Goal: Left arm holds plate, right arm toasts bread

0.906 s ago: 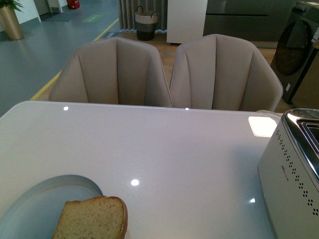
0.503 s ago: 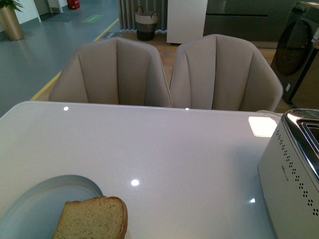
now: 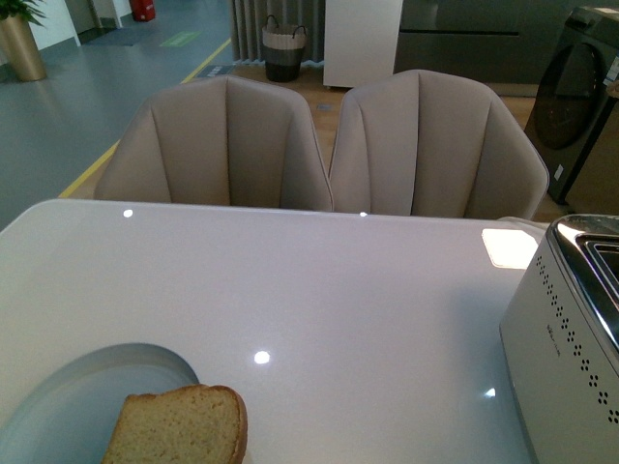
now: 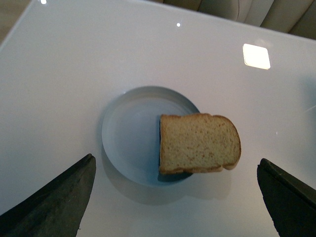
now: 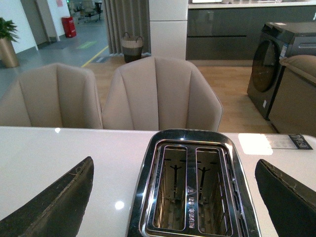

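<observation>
light-brown square slice of wholemeal bread (image 3: 179, 425), speckled crumb and darker crust, nearest of all. lying flat, partly on the large round pale blue-grey plate (image 3: 87, 387), partly overhanging its rim on the toaster side.

looking down on both, the left pincer (image 4: 175, 160): black jaws spread wide, nothing between them, well above plate and bread, touching neither. no hold on the plate yet.

further out, glossy white tabletop (image 3: 338, 290) with lamp reflections.

to the right, a boxy silver two-slot toaster (image 5: 190, 190), both slots vacant, wire guides showing inside. right pincer (image 5: 174, 162) likewise spread wide and carrying nothing, poised above the toaster on the robot's side, well apart from the bread.

beyond the tabletop, two beige padded chairs (image 3: 222, 145) side by side.

judged from this, the task at its very start: plate ungripped, bread untouched, toaster unloaded. left to do, most likely: close the left pincer on the plate rim, take the slice with the right, carry it across and lower it into a slot.
</observation>
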